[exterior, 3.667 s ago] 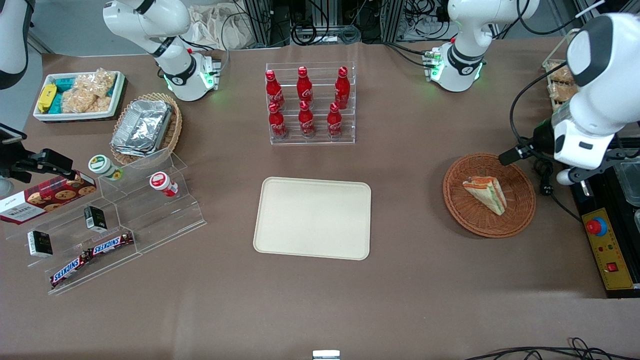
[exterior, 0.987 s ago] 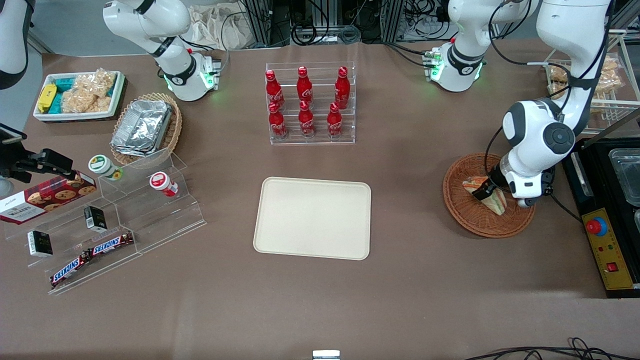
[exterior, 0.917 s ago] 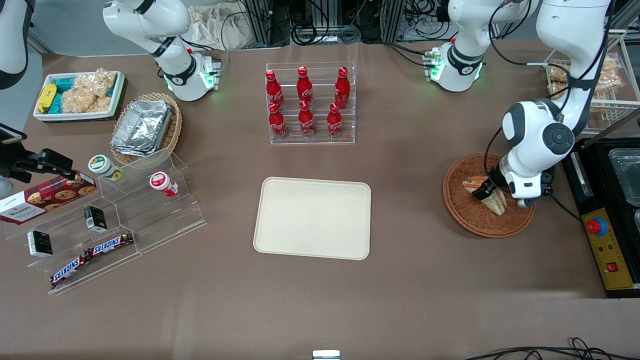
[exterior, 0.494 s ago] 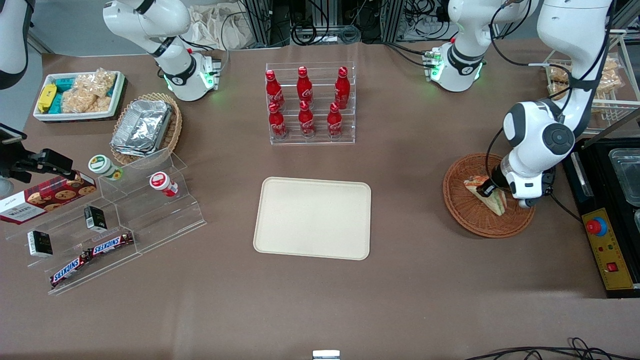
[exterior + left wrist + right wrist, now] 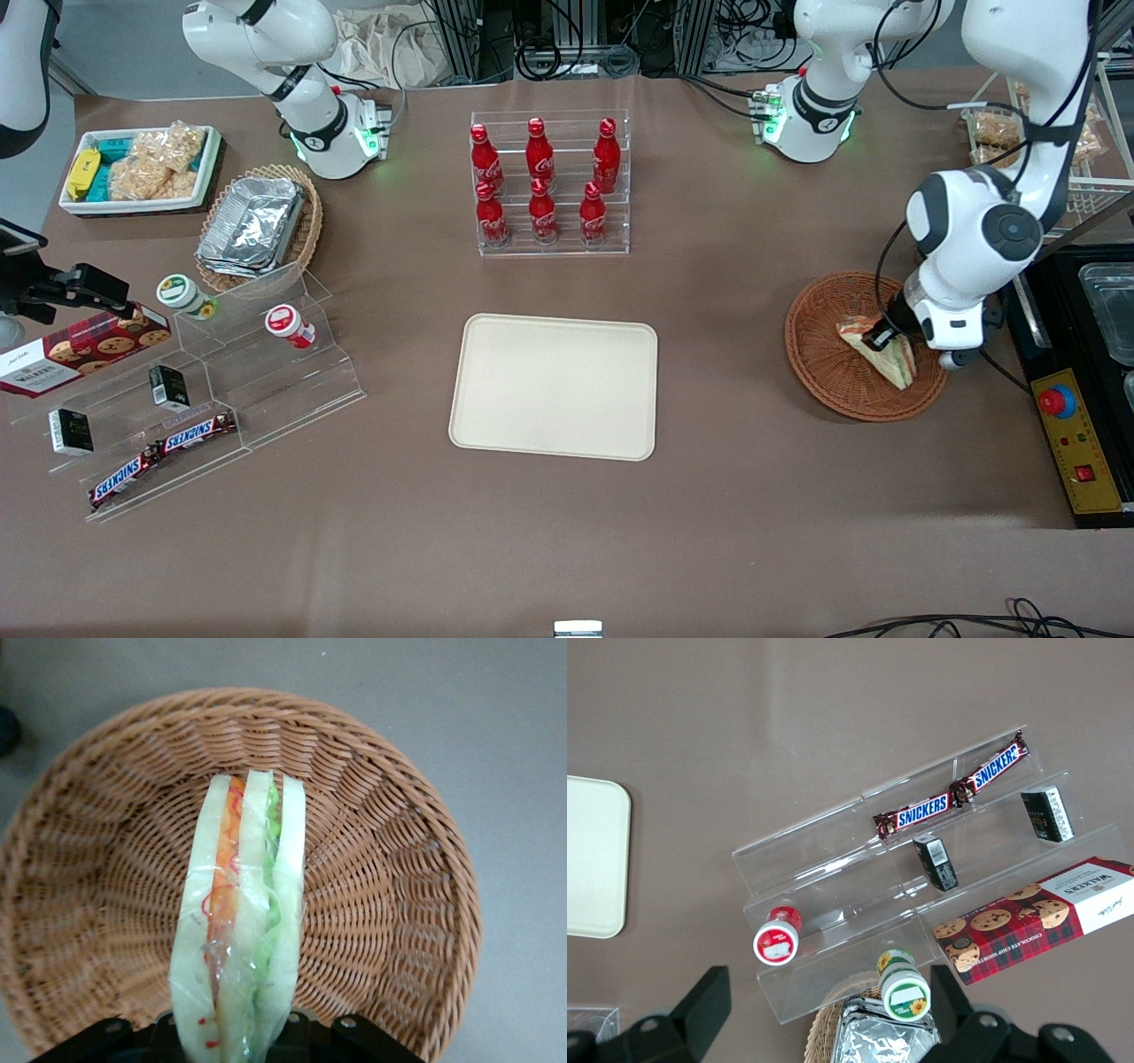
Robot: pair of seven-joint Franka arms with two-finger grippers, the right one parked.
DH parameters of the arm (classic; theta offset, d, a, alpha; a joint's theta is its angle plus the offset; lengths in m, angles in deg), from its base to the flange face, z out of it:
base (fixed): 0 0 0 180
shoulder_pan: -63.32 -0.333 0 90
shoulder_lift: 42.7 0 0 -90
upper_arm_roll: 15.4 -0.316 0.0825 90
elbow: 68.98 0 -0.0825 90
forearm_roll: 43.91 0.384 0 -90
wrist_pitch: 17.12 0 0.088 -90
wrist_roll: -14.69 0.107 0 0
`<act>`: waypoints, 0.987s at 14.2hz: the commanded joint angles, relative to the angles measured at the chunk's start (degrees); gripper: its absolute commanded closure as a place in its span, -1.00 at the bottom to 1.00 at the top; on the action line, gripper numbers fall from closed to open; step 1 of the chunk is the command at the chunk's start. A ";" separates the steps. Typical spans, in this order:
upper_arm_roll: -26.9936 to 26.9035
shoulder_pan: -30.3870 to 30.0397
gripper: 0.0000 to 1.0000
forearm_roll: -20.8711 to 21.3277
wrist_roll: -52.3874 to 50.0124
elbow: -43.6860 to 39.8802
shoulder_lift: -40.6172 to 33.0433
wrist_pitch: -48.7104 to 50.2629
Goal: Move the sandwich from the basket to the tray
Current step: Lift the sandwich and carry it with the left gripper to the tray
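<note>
Sandwich gripped over the basket, tray bare.

From my seat, reading the front view across: the cream tray [image 5: 554, 387] lies flat mid-table with nothing on it, well apart from the reddish-brown basket [image 5: 819, 354] toward the working arm's end. My gripper [image 5: 879, 339] sits above that basket, fingers pinched on the sandwich [image 5: 889, 355]. The wrist view shows the sandwich [image 5: 241, 930] standing on edge between the fingers [image 5: 297, 1028], over the basket's [image 5: 390, 859] woven floor.
</note>
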 commanded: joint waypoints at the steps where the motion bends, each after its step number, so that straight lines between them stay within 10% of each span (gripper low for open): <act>1: 0.23 -0.27 1.00 0.45 4.62 -4.36 -4.47 11.47; 6: 1.19 0.79 1.00 -0.43 10.86 -21.24 -3.16 34.17; 14: 13.74 1.49 1.00 -5.70 11.84 -26.18 -3.16 35.34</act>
